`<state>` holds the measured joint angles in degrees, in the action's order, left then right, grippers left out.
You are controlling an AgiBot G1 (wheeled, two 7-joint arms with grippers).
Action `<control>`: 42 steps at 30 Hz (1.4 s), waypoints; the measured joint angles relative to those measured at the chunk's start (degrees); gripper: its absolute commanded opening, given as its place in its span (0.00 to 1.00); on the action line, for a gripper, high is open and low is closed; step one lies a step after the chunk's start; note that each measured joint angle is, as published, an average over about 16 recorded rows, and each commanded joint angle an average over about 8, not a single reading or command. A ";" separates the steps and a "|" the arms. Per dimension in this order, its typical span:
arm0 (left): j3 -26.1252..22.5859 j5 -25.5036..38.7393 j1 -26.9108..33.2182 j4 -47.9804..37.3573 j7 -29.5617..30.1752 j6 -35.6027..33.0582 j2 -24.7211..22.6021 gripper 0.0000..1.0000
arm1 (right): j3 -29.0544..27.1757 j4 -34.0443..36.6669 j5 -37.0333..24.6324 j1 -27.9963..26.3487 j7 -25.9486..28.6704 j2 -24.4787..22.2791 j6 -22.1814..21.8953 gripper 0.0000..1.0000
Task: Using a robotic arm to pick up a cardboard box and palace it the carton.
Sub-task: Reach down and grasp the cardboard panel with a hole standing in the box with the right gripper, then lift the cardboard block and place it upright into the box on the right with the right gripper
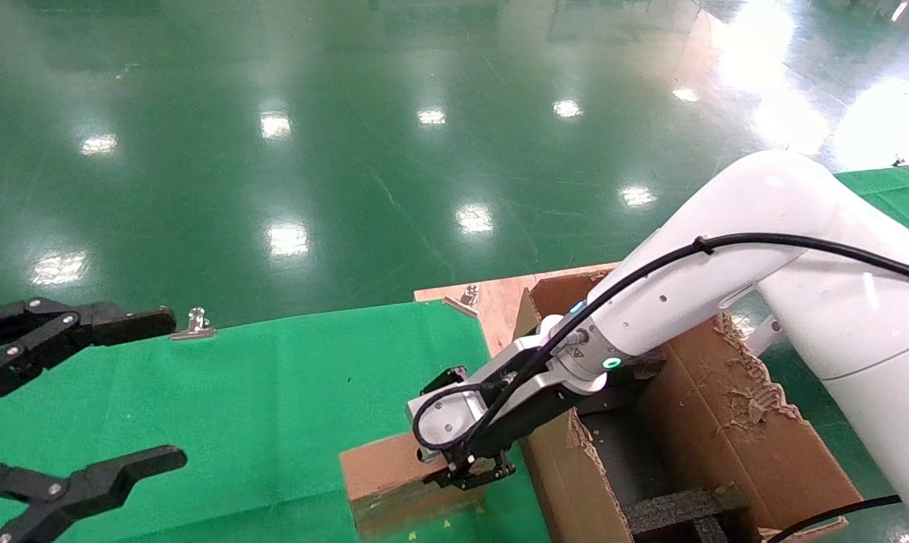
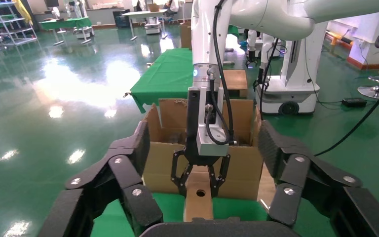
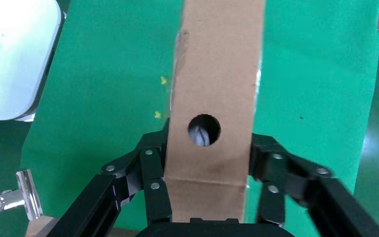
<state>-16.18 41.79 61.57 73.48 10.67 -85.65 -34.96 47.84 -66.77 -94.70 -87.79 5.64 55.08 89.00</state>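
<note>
Brown cardboard box (image 3: 212, 98) sitting lower centre — right gripper (image 1: 465, 471) clamping its narrow sides for lifting toward carton (image 1: 726, 422); left gripper (image 1: 69, 400) idling wide open.

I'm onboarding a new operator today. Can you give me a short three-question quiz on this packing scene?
1. True or false: the right pincer has its fingers on both sides of the cardboard box.
2. Where is the carton relative to the box? A) beside it, on the robot's right B) on top of it C) on its left
3. What marks the box's narrow side in the right wrist view?

Key: 1 true; 2 A; 3 a round hole. The left pincer waits open at the far left.
</note>
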 measured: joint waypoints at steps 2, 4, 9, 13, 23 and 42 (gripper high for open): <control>0.00 0.00 0.00 0.00 0.00 0.00 0.00 1.00 | -0.08 0.09 0.15 -0.20 -0.07 -0.04 0.03 0.00; -0.01 0.00 0.00 -0.01 0.00 0.00 0.00 1.00 | -0.17 0.33 0.42 -0.68 -0.30 -0.09 0.16 0.00; -0.02 -0.01 0.01 -0.02 -0.01 -0.01 0.00 1.00 | -0.15 1.99 1.93 -3.38 -1.68 -0.23 0.77 0.00; -0.03 -0.02 0.02 -0.03 -0.02 -0.01 0.00 1.00 | 0.63 4.57 4.29 -7.46 -3.58 -0.41 1.38 0.00; -0.08 -0.04 0.04 -0.05 -0.05 0.00 0.01 1.00 | 6.61 13.38 12.99 -22.16 -9.54 -1.45 2.44 0.00; -0.16 -0.10 0.06 -0.05 -0.09 0.03 0.05 1.00 | 24.99 22.83 25.65 -37.65 -16.11 -10.66 2.55 0.00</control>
<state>-16.34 41.70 61.63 73.43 10.58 -85.61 -34.92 72.83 -43.93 -69.05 -125.44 -10.47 44.42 91.55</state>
